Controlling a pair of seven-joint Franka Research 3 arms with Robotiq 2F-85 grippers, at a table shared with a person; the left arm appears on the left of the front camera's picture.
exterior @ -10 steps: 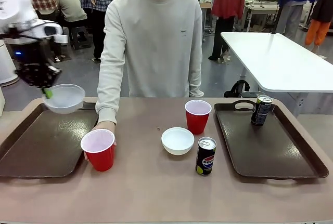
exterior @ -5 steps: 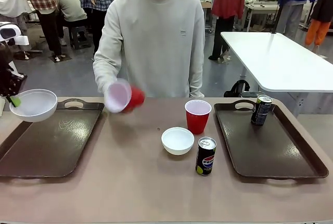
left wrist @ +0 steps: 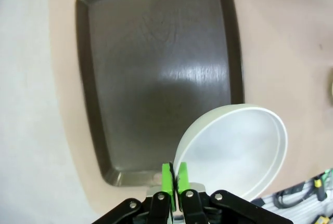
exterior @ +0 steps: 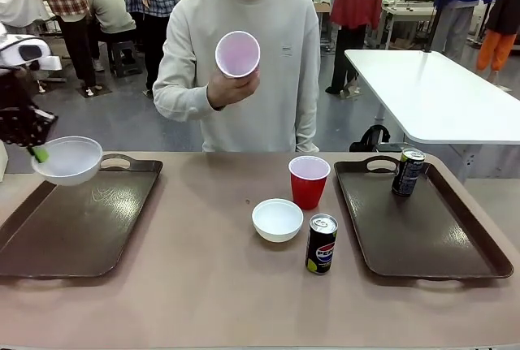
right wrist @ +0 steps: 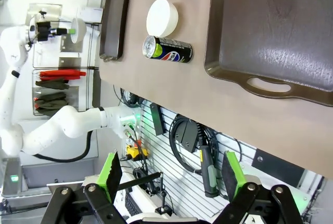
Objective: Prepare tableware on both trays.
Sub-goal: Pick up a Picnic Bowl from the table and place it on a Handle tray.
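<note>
In the front view, at the far left of the frame, the left pincer [exterior: 34,149] is clamped on the rim of a white bowl [exterior: 69,159]. The bowl hangs in the air over the far corner of the left tray [exterior: 77,228], which carries nothing. At the right, a dark can [exterior: 408,172] stands upright near the far end of the right tray [exterior: 431,244]. On the bench [exterior: 203,285] between the trays stand a second bowl [exterior: 278,220], a Pepsi can [exterior: 322,244] just beside it and a red cup [exterior: 309,181] behind them. At top centre the person's hand [exterior: 230,88] holds a raised cup [exterior: 237,54], its mouth toward the camera.

In the left wrist view, the pincer jaws at bottom centre pinch the bowl's rim. The bowl sits at lower right, overlapping a corner of the tray.

In the right wrist view, the right pincer [right wrist: 171,174] stands wide open and empty at the bottom of the frame, out past the bench's edge.

By my reading the task is at an early stage. Only one can is placed and the held bowl looks next. Both cups, the second bowl and the Pepsi can are left to place
</note>
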